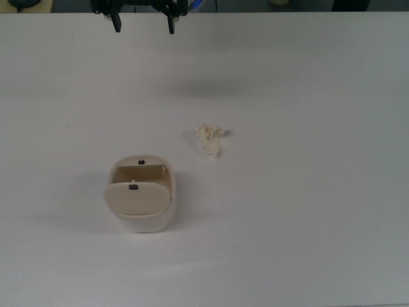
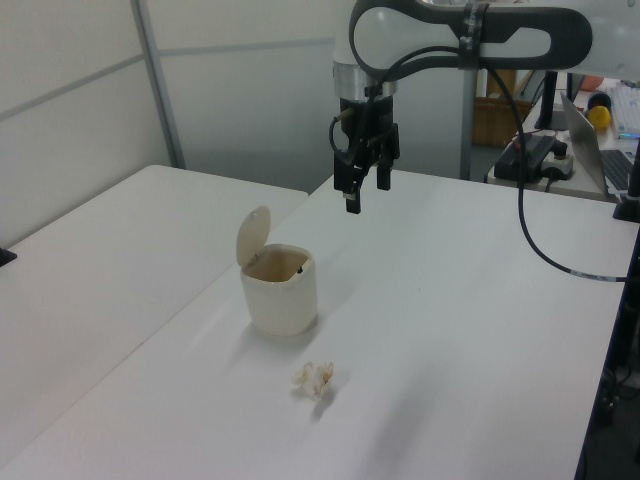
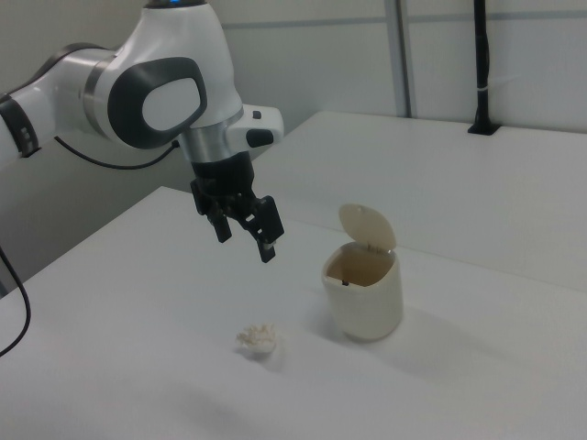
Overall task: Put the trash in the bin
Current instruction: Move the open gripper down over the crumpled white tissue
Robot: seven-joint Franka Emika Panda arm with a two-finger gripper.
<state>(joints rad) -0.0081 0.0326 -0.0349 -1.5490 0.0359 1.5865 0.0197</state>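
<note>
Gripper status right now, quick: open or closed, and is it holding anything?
Gripper: open, holding nothing, up in the air above the table. The trash lies on the table beside the bin.

From where I sit this reads as a robotics lab set up in an office-like room. I see a Franka arm (image 3: pixel 138 101) hanging over a plain white desk (image 2: pixel 480 300), with a second white desk (image 2: pixel 110 260) butted against its long edge on the left view's left. Pale partition panels with metal posts (image 2: pixel 160 85) close off the far edges. Past the desk's far corner on the left view's right I make out a side bench with a laptop (image 2: pixel 590 140), a cardboard box (image 2: pixel 497 115) and loose black cables (image 2: pixel 540 240), all typical bench clutter.
</note>
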